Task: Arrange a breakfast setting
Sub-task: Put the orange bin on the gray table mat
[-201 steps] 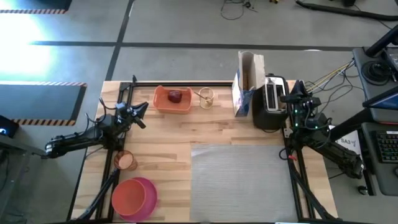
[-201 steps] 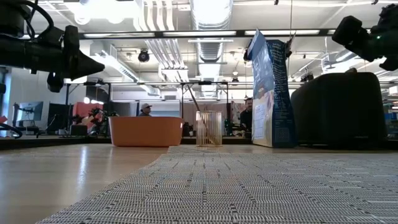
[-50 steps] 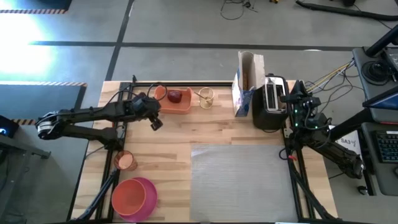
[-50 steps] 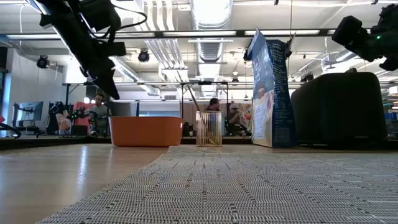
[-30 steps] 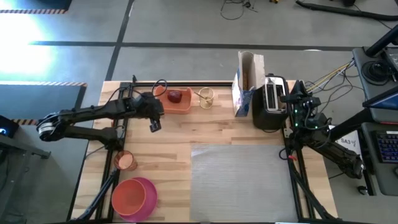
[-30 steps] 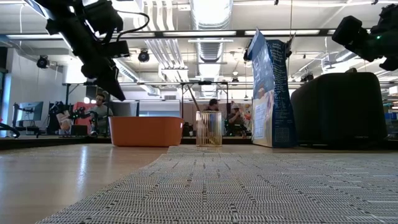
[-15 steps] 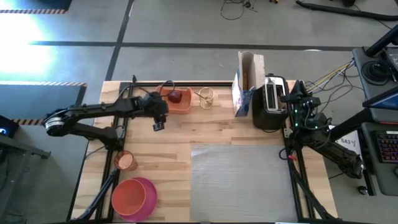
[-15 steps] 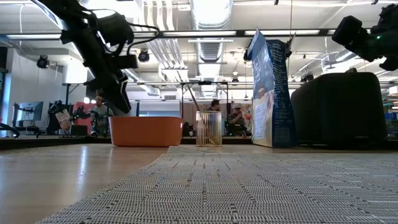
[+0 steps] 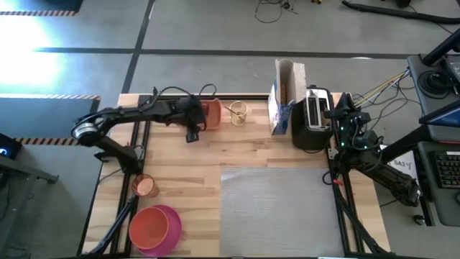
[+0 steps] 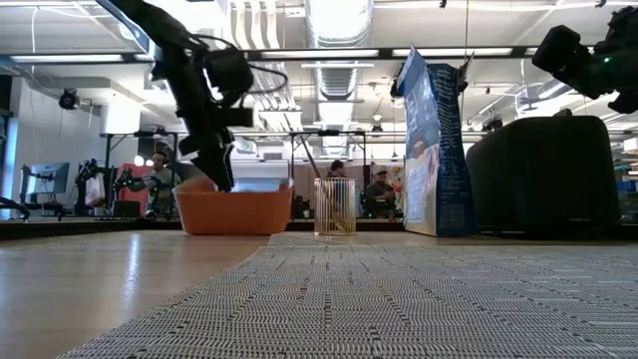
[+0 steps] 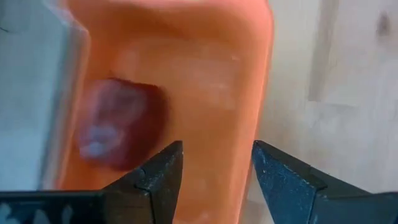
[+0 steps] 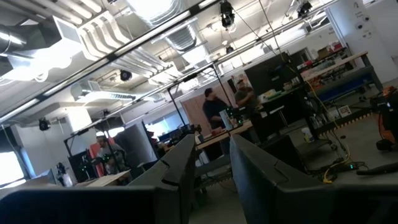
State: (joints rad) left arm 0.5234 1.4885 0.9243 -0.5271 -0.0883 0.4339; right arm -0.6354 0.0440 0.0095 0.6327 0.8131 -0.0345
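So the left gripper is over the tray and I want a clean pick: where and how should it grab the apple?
Grip the apple across its round middle, from straight above: the tray's walls block side approaches, and the left gripper is open above it.

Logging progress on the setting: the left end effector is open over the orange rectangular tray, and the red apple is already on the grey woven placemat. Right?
Not quite. The left end effector is open over the orange rectangular tray, but the red apple lies in that tray, as the left wrist view shows. The grey woven placemat holds nothing.
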